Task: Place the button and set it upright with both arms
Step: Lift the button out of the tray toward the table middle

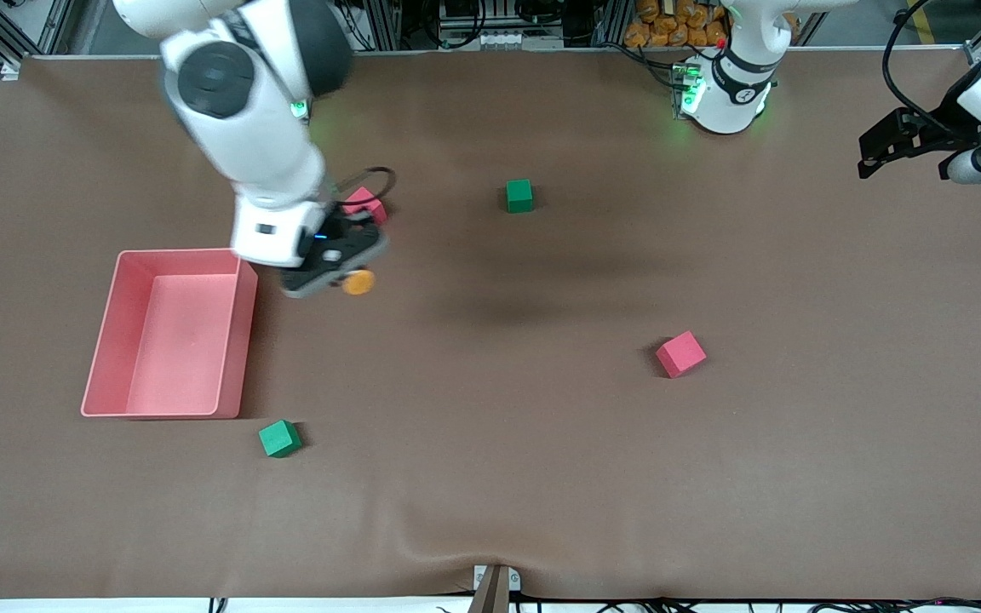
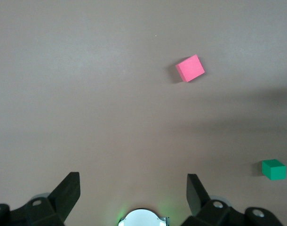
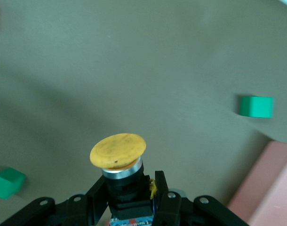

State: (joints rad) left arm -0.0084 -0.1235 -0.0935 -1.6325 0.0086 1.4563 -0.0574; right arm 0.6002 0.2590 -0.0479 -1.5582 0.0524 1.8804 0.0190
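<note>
surface: a wide table covered with a matte brown cloth (image 1: pixel 542 477), slightly rucked at the edge nearest the front camera, where a small bracket (image 1: pixel 495 587) clamps it. a soft dark shadow lies on the cloth near the middle. past the top edge of the table: aluminium framing, cables, and a heap of orange-yellow objects (image 1: pixel 678 25) close to the left arm's green-lit base (image 1: pixel 725 94).

right gripper (image 1: pixel 346 268): up in the air over the cloth, just beside the shallow pink plastic tray (image 1: pixel 116 340). its fingers (image 3: pixel 99 200) are clamped on the small push-button with a black blocky body and a round orange cap (image 3: pixel 119 162). in the right wrist view the cap points away from the gripper, tilted a little, with a silver ring under it. in the front view only the orange cap (image 1: pixel 358 283) shows, at the tip of the gripper.

left gripper (image 1: pixel 891 149): waits in the air at the left arm's end of the table, fingers (image 2: pixel 68 190) spread wide, nothing between them.

loose items on the cloth: four foam cubes.
- pink foam cube (image 1: pixel 365 204), partly hidden by the right gripper.
- green foam cube (image 1: pixel 519 196), near the table's middle, toward the bases.
- second pink foam cube (image 1: pixel 680 354), toward the left arm's end.
- second green foam cube (image 1: pixel 279 438), nearer the front camera than the tray.

tray interior is bare.
</note>
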